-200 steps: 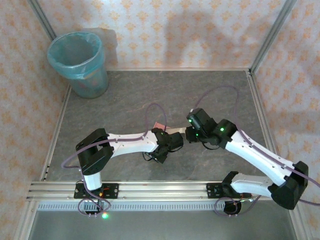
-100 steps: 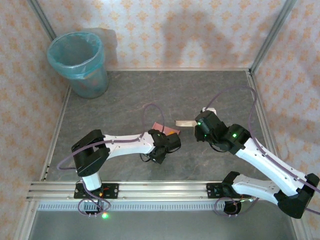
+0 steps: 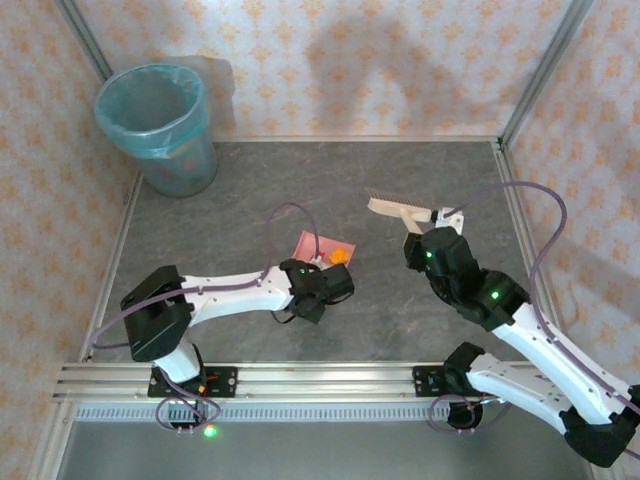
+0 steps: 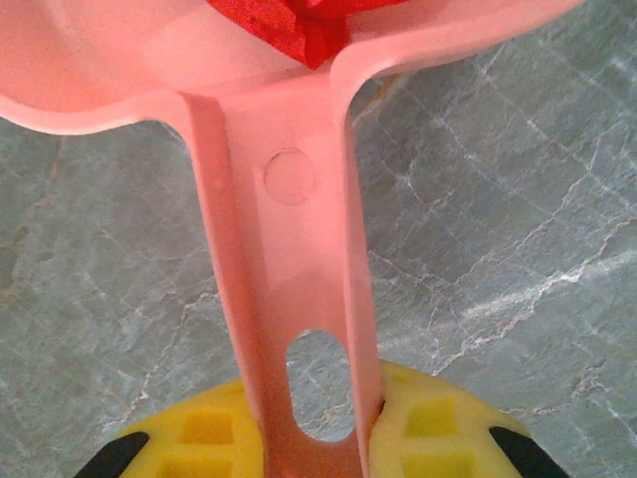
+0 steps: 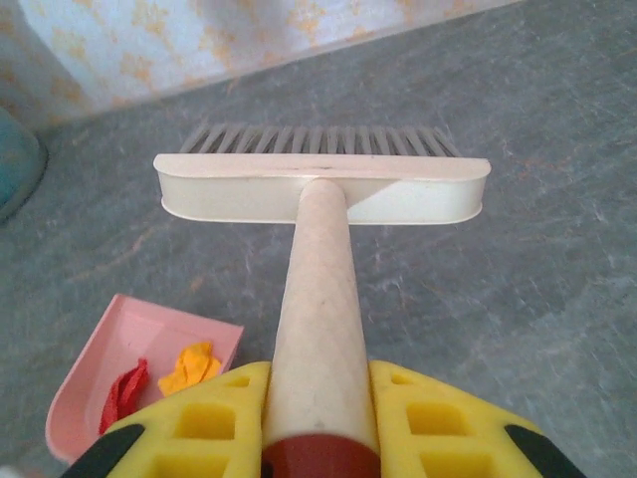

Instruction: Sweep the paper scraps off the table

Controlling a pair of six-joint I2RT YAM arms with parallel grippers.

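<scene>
My left gripper is shut on the handle of the pink dustpan, which is near the middle of the table. Yellow fingers squeeze the handle from both sides. Paper scraps lie in the pan: an orange one and a red one. The right wrist view shows that orange scrap and the red scrap inside the dustpan. My right gripper is shut on the cream brush's handle. The brush head points to the back, apart from the pan.
A teal bin with a plastic liner stands in the back left corner. Aluminium rails edge the table at the front, and peach patterned walls close it in at the back and sides.
My right arm has swung the brush away from the dustpan's mouth, to the right and back. The left arm has shifted the dustpan a little left, and the orange scrap now shows inside it.
</scene>
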